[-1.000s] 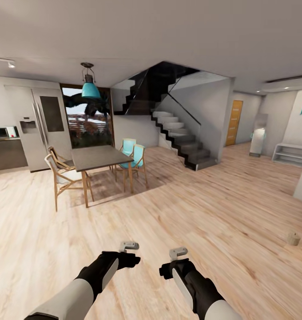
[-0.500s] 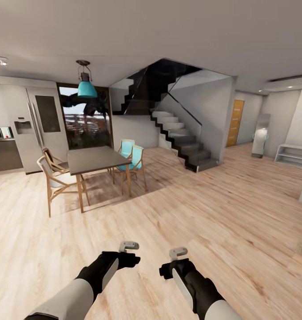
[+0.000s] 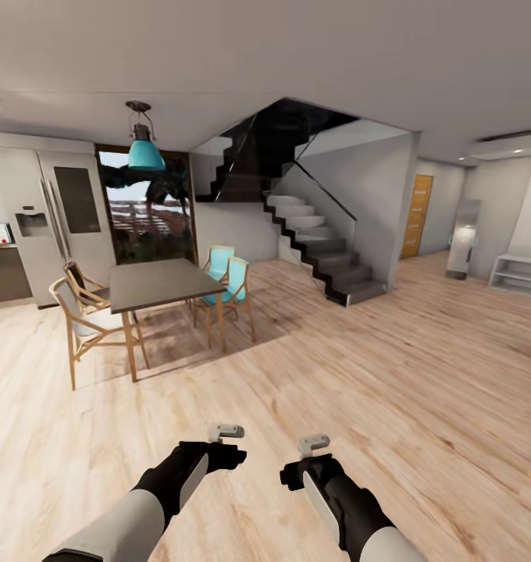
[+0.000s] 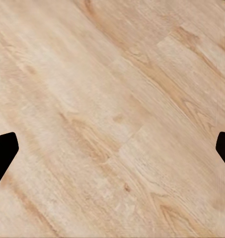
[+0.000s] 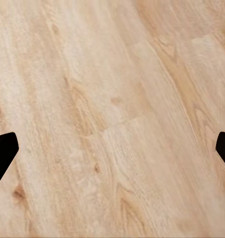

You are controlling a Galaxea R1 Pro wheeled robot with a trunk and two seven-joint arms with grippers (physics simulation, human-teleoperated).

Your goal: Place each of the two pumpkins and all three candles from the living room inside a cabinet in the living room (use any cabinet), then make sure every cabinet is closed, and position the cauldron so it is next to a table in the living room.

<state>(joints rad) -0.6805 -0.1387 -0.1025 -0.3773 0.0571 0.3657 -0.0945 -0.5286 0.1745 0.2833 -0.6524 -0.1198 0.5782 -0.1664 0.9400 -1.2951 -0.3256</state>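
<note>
Open plank floor (image 3: 422,375); staircase (image 3: 312,242) dead ahead, dining surface (image 3: 160,281) left of it, fridge (image 3: 58,222) further left; left claw (image 3: 226,431) and right claw (image 3: 313,445) both released, empty; no task things visible; risk: driving on without locating them wastes travel.

Light plank floor (image 3: 390,390) beneath the grippers; dining table (image 3: 160,282), staircase (image 3: 320,246) far ahead, pendant lamp (image 3: 145,150) above.
</note>
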